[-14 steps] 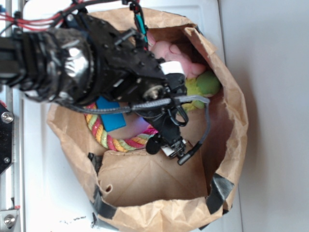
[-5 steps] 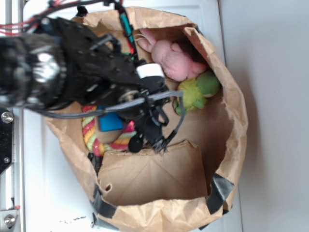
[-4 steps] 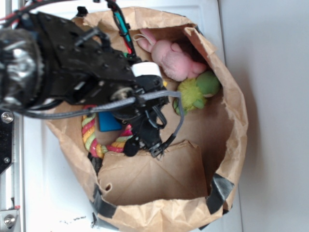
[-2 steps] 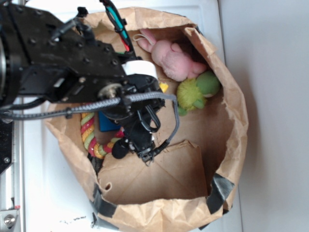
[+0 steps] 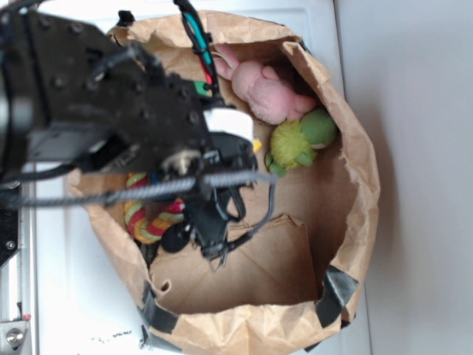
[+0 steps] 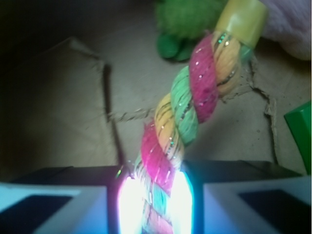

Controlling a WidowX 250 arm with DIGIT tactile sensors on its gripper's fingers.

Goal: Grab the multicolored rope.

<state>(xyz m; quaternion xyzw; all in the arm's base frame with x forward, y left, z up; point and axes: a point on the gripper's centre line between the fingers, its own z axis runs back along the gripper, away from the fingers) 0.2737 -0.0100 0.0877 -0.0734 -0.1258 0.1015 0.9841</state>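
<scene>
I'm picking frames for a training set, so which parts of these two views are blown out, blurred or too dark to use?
Wrist view: glare whites out the multicolored rope where it enters the end effector; the upper left is nearly black; the whole image is soft. Exterior view: the near arm is a blurred dark mass hiding most of the rope; the paper bag is evenly lit.

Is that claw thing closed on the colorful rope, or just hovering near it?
Closed on it. In the wrist view, the multicolored rope runs down between the two pads of the gripper, pressed on both sides.
</scene>
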